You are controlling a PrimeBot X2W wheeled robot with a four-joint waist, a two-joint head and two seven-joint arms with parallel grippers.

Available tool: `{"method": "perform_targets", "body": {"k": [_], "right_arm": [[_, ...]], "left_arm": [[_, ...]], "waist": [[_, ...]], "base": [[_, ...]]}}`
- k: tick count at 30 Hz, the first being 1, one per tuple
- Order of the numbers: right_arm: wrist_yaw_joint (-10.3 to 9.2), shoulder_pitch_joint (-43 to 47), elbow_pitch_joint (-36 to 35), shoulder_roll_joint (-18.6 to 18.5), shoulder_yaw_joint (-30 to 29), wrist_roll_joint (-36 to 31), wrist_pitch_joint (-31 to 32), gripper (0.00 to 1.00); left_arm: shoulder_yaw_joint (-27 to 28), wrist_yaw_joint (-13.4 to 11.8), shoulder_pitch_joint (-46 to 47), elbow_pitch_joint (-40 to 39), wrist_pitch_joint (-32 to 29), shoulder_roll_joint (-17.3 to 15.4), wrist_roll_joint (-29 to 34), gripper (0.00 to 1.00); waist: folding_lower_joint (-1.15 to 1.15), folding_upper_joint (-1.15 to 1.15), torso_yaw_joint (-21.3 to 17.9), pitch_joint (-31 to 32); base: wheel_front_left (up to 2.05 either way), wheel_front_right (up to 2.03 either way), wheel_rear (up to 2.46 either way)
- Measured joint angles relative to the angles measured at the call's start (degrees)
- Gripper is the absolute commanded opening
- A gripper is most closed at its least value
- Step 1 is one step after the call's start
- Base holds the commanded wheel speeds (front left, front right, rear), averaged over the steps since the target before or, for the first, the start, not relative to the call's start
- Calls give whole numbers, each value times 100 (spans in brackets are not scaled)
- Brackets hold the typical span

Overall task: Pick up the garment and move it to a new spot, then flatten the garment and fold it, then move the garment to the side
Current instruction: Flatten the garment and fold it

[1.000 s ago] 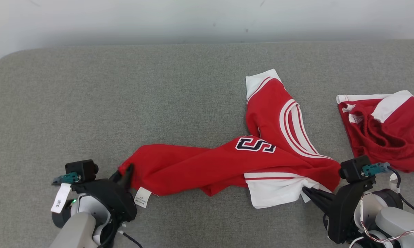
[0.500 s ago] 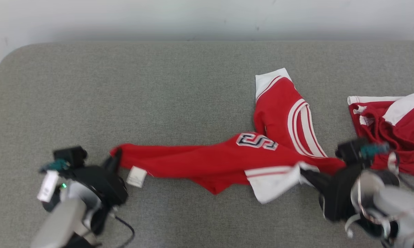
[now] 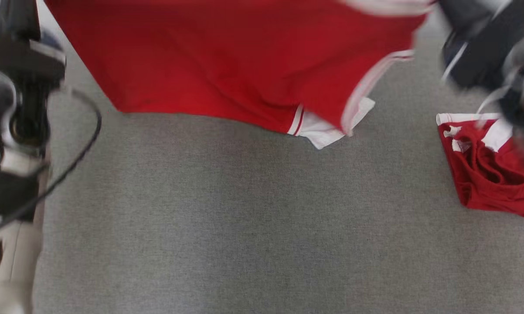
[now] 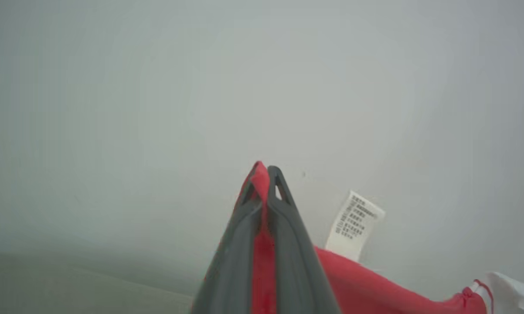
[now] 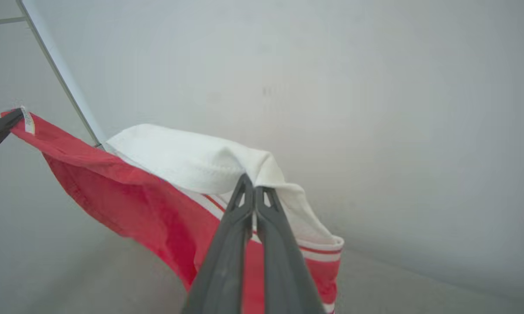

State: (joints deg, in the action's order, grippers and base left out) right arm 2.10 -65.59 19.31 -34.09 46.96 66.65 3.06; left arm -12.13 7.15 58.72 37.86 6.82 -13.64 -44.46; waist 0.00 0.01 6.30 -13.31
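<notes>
The garment (image 3: 227,65), bunched on the grey table (image 3: 244,226) a second ago, now hangs spread in the air between the grippers. The left gripper (image 4: 264,171) pinches red cloth and the right gripper (image 5: 253,185) pinches the white hem. Through the blur, the pick-up looks done, with placement next.

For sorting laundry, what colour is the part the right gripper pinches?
White band; clearest in right wrist view.

Two garments: a hanging garment (image 3: 227,65) and a crumpled garment (image 3: 488,174) at the right edge of the bench (image 3: 244,226). Two grippers: left gripper (image 4: 264,172), right gripper (image 5: 253,188). One label (image 4: 353,224).
</notes>
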Motion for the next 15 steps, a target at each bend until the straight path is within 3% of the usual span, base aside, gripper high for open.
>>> {"method": "perform_targets", "body": {"k": [3, 5, 7, 11, 15], "right_arm": [[203, 794, -14, 41, 359, -19, -159, 0], [194, 1462, -141, 23, 510, -1, -333, 0], [200, 2158, -367, -59, 615, 151, -474, 0], [181, 3323, -615, -207, 933, 301, -643, 0], [-25, 3707, -588, -231, 1077, 263, -794, 0]], "left_arm": [[-186, -1, -773, 18, 88, -335, 101, 0], [-264, -1, -1547, 18, 170, -428, 127, 0], [-388, -1, -2357, 8, 227, -364, 152, 0], [-750, 0, -3531, -199, 269, 96, 112, 0], [-1148, -1, -3950, -304, 348, 129, 494, 0]], "waist": [[0, 0, 2, 124], [0, -1, -17, 217], [0, -1, -42, 312], [-1, -1, -79, 491], [-1, -1, -91, 638]], "base": [[0, 0, 0], [0, 0, 0], [0, 0, 0], [0, 0, 0], [0, 0, 0]]}}
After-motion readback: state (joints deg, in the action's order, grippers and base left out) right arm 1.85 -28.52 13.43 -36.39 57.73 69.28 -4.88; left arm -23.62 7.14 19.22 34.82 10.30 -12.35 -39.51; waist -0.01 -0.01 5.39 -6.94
